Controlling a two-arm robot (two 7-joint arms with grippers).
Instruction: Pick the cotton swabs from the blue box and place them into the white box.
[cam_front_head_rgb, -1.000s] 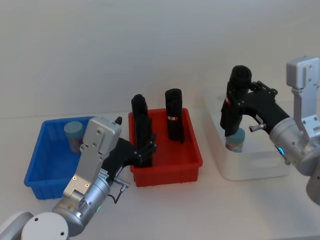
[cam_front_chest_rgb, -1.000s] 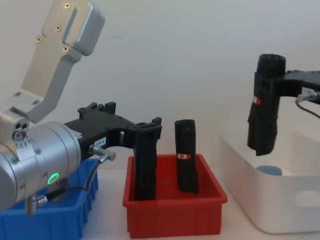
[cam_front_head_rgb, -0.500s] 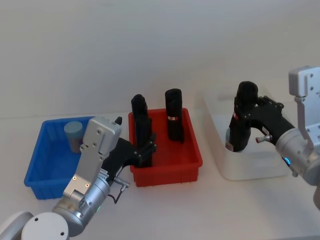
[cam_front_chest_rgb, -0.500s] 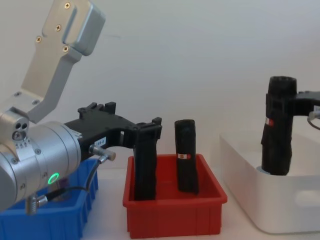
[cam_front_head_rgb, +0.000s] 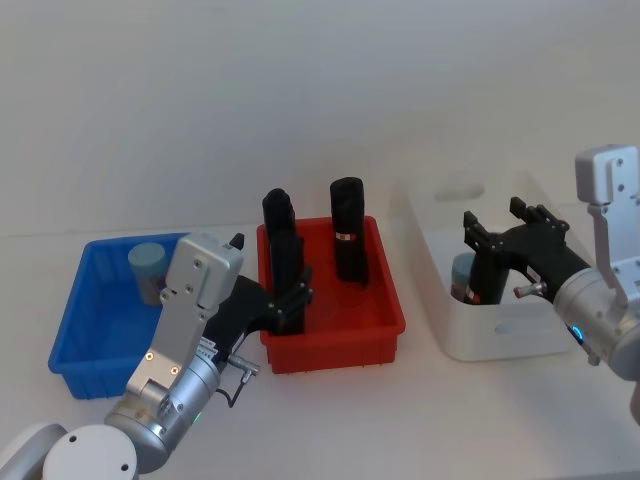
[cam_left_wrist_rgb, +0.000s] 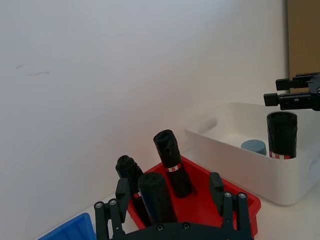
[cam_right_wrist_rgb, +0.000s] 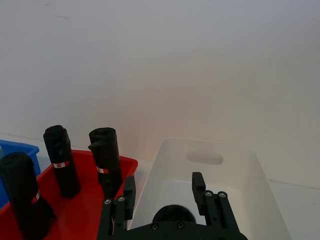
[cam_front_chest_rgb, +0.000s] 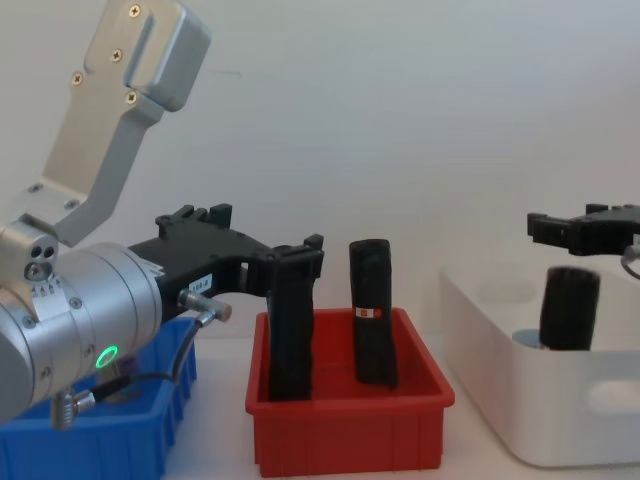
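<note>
One of the cotton swabs, a jar with a pale blue lid (cam_front_head_rgb: 148, 265), stands in the back of the blue box (cam_front_head_rgb: 75, 345). Another jar (cam_front_head_rgb: 462, 276) sits in the white box (cam_front_head_rgb: 500, 335), its lid (cam_left_wrist_rgb: 254, 147) beside a tall black container (cam_front_head_rgb: 487, 282). My right gripper (cam_front_head_rgb: 500, 225) hovers open just above that black container (cam_front_chest_rgb: 570, 305), not touching it. My left gripper (cam_front_head_rgb: 293, 298) is open at the front left of the red bin, its fingers either side of a black container (cam_left_wrist_rgb: 156, 197).
The red bin (cam_front_head_rgb: 335, 345) stands between the two boxes and holds three upright black containers, two of them at the back (cam_front_head_rgb: 349, 240). A plain wall lies behind. Bare table runs along the front of the boxes.
My right gripper lowered the black container into the white box, let go of it and drew back above it. The left arm has not moved.
</note>
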